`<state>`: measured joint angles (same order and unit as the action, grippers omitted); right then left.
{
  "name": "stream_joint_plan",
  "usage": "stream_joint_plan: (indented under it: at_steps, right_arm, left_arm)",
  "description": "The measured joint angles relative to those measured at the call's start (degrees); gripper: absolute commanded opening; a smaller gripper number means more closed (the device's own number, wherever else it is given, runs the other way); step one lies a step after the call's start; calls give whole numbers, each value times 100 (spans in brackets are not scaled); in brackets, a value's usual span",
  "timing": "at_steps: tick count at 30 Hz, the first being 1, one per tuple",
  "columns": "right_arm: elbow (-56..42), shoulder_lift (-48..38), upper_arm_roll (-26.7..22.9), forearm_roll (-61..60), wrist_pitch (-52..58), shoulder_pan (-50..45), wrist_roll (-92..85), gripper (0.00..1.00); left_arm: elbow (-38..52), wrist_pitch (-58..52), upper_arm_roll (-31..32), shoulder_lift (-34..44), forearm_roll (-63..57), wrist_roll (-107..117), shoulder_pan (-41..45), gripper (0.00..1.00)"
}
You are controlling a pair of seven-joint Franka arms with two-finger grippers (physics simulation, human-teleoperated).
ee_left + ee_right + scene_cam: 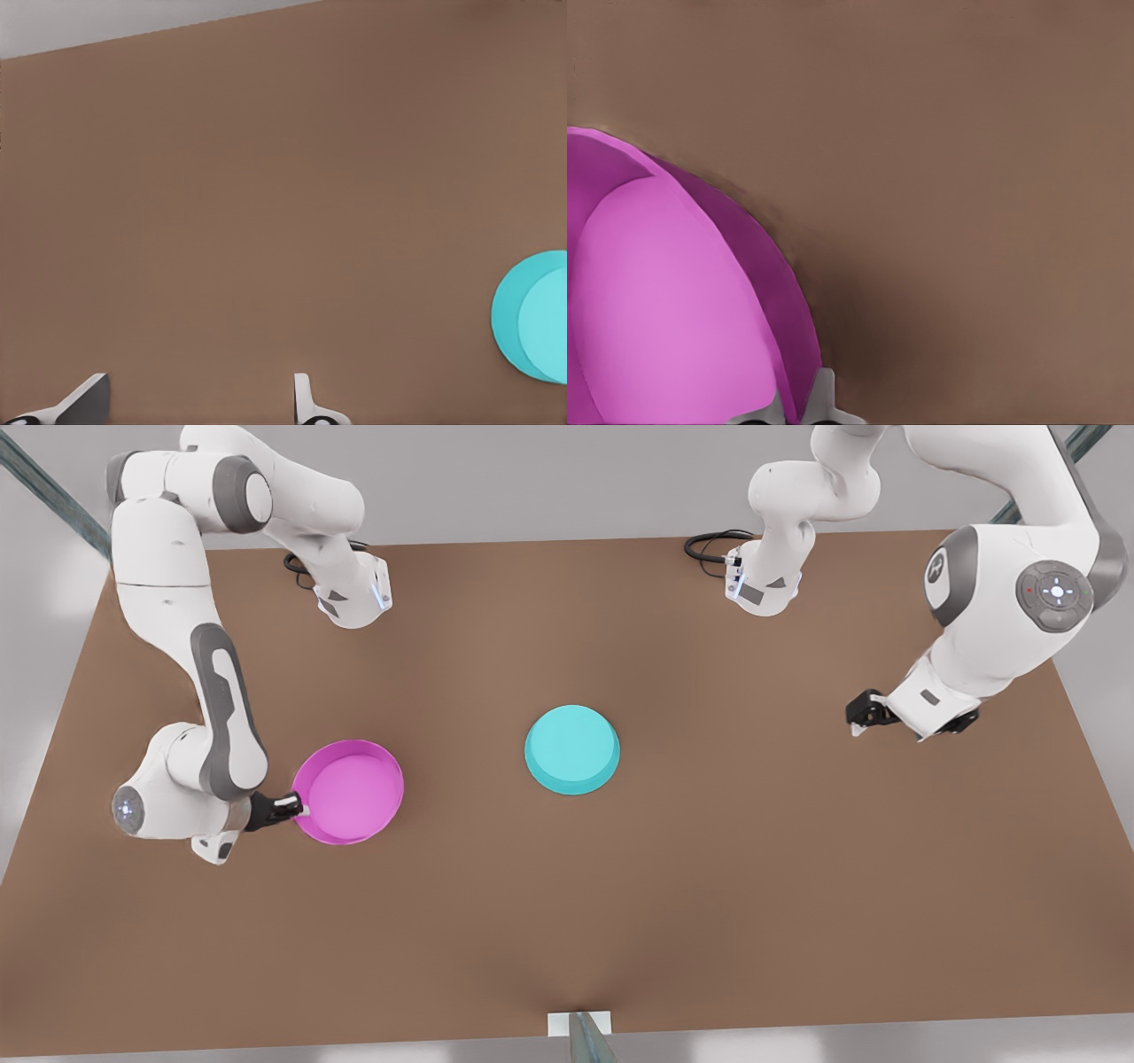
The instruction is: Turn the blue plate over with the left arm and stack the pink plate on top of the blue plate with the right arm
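The pink plate (350, 790) is at the front view's left, open side up, and looks slightly raised with a shadow under its edge (664, 301). My right gripper (297, 808) is shut on its rim, one finger inside and one outside (799, 409). The blue plate (571, 748) lies at the table's middle with its flat base up, its side wall showing; it also appears at the edge of the left wrist view (536, 328). My left gripper (864, 713) hangs open well off to the front view's right of the blue plate, nothing between its fingers (195, 407).
The brown table (709, 850) stretches bare between and in front of the plates. Both arm bases (354, 593) (762, 584) stand along the far edge with black cables. A small white bracket (580, 1023) sits at the near edge.
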<state>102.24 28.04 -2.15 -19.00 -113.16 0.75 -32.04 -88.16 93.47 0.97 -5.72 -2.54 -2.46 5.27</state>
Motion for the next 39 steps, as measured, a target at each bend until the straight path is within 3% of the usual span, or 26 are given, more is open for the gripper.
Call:
stream_joint_plan:
  at_steps: [4, 9, 12, 18, 31, 33, 39]
  right_arm:
    - [-387, 85, 5, -404, -79, -1443, 640, 21]
    - [-1080, 387, 4, -412, -94, -3124, 2650, 21]
    - [-1433, 577, 3, -427, -191, -3716, 3459, 21]
    - [-1417, 721, 12, -668, -405, -4190, 3639, 21]
    - [-1171, 701, -71, -625, -318, -4012, 3605, 21]
    - [-1171, 703, -75, -588, -321, -3995, 3638, 100]
    - [-1213, 668, -75, -569, -282, -3935, 3629, 100]
  left_arm:
    - [0, 6, 8, -43, 3, 18, 16, 100]
    - [0, -29, 53, -19, 14, 9, 28, 100]
    - [25, -46, 53, -9, 16, 5, -1, 100]
    - [34, -57, 28, 26, 14, 51, 16, 100]
    - [26, -180, -9, 53, 61, 18, 14, 100]
    - [26, -180, -9, 52, 65, 18, 12, 100]
    - [26, -180, -9, 62, 70, 18, 13, 100]
